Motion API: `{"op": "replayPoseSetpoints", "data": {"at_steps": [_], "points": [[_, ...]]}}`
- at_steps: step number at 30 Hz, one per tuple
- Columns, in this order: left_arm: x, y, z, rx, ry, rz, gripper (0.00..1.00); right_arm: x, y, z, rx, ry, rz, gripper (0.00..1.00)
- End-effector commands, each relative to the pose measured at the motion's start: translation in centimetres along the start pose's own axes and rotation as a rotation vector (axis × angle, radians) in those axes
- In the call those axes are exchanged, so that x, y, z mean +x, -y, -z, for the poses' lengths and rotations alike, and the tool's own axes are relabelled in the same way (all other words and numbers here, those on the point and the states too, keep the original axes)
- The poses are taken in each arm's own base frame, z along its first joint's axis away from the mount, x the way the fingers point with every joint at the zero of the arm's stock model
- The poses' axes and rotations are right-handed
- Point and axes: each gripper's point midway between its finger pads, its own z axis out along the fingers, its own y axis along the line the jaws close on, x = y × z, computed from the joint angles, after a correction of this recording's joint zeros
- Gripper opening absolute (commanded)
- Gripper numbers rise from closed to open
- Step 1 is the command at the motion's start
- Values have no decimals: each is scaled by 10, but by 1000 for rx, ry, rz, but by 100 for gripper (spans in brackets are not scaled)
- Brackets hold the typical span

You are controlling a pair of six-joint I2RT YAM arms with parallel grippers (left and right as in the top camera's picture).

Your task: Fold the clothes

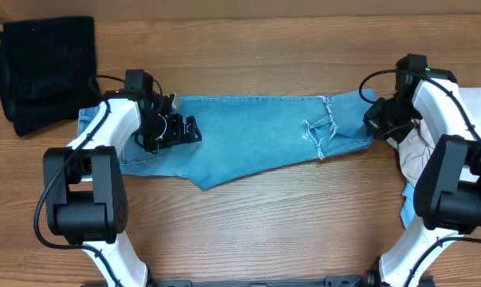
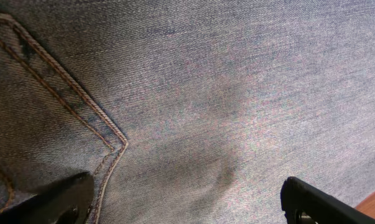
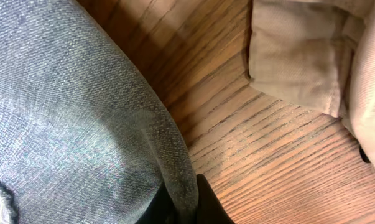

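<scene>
From overhead, the jeans [image 1: 248, 131] lie lengthwise across the middle of the worktop [image 1: 264, 231], their lower edge running at a slant to a point near the centre, with a frayed tear [image 1: 320, 131] towards the right end. The left tool [image 1: 176, 129] sits over the left end and the right tool [image 1: 376, 119] at the right end; a black garment [image 1: 45, 72] lies right beside the jeans in the far left corner, and a beige garment [image 1: 419, 147] sits partly under the right arm. Bare wood runs along the whole near side and beyond the jeans' far edge. The left wrist view adds what the overhead cannot — the tool's fingers [image 2: 56, 199] stand wide apart with only flat denim between them, next to the stitched corner of a back pocket [image 2: 56, 93], and a sliver of wood shows at the lower right. The right wrist view shows that tool's fingers closed on the rounded edge of the jeans, with a strip of open wood between that edge and the beige garment.
</scene>
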Motion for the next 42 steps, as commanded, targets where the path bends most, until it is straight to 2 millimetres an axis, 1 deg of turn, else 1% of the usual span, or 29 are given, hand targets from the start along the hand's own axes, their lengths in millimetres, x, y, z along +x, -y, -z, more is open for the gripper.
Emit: {"op": "replayPoseSetpoints", "data": {"at_steps": [1, 3, 7, 9, 11, 16, 19, 22, 23, 25, 28, 31, 33, 36, 42], "points": [[21, -31, -29, -85, -88, 5, 100, -17, 18, 16, 132, 139, 16, 4], [21, -31, -29, -85, -87, 5, 100, -10, 7, 20, 130, 156, 51, 4], [21, -31, -29, -85, -86, 6, 100, 6, -18, 48, 106, 238, 122, 4], [20, -31, -29, -85, -84, 6, 100, 13, -25, 61, 123, 285, 162, 4], [20, -31, -29, -85, -84, 5, 100, 24, -38, 66, 123, 312, 211, 4], [20, -31, -29, -85, -83, 20, 100, 67, -79, 61, 119, 321, 384, 4], [22, -31, -29, -86, -91, 22, 100, 100, -103, 58, 105, 319, 492, 4], [22, -31, -29, -86, -92, 23, 100, 121, -116, 55, 98, 318, 556, 4], [22, -31, -29, -86, -92, 23, 100, 123, -116, 55, 103, 323, 563, 4], [23, -31, -29, -86, -95, 24, 100, 116, -111, 58, 129, 352, 524, 4], [25, -31, -29, -87, -105, 27, 100, 95, -96, 64, 181, 402, 453, 4], [25, -31, -29, -87, -105, 27, 100, 75, -79, 76, 226, 429, 398, 4], [25, -31, -29, -87, -104, 27, 100, 64, -68, 87, 262, 465, 372, 4], [25, -31, -29, -87, -104, 27, 100, 54, -58, 103, 319, 514, 416, 4], [27, -31, -29, -87, -112, 30, 100, 44, -48, 113, 404, 585, 411, 4]]}}
